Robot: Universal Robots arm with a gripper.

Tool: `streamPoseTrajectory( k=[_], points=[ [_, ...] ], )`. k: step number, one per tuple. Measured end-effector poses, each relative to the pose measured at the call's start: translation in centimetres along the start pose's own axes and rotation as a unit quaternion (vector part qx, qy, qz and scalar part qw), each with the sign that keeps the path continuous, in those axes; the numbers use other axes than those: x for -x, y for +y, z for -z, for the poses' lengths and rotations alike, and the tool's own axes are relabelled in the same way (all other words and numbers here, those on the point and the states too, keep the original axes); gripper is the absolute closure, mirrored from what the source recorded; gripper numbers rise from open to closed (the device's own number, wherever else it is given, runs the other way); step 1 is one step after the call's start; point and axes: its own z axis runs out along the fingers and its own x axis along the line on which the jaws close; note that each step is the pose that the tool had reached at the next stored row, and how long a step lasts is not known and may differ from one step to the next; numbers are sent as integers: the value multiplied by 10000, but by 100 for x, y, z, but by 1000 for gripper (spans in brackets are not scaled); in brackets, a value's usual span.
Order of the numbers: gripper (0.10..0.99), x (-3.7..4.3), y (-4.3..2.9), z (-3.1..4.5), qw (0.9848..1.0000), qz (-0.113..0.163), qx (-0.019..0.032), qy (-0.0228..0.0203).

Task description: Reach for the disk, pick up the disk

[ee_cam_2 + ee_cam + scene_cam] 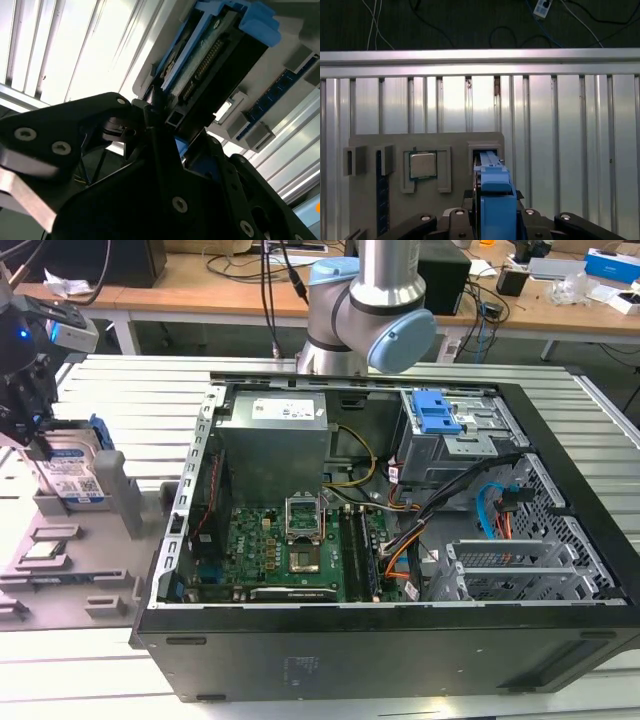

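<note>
Looking across the ribbed metal tabletop (110, 380), we find the disk (72, 475) standing on edge in a slot of a gray holder tray (120, 495). The tray lies near the tabletop's edge at the exterior view's left. The disk's labeled face is turned toward the exterior camera, with a blue side rail along its upper edge. The tool (35, 430) reaches down onto the disk's top from above, at the end farther from the open computer case (400, 650). We cannot tell whether it is clenched on the disk or released. The disk sits in its slot, not lifted.

In the first wrist view we see the disk's blue rail (496, 200) running straight between the tool's black links. A small square processor chip (422, 165) rests in its own recess of the same tray, beside the disk's slot. In the second wrist view the disk's connector end (210, 60) shows just past the black tool body.

The computer case occupies the tabletop's middle, just beside the tray. The arm's base (370, 310) rises behind the case at the tabletop's far edge.
</note>
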Motion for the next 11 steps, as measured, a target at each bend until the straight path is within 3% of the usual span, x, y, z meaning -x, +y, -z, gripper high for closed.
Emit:
streamPoseTrajectory(
  k=[11],
  points=[
    [718, 0, 0, -6, 10000, 7, 0, 0]
  ],
)
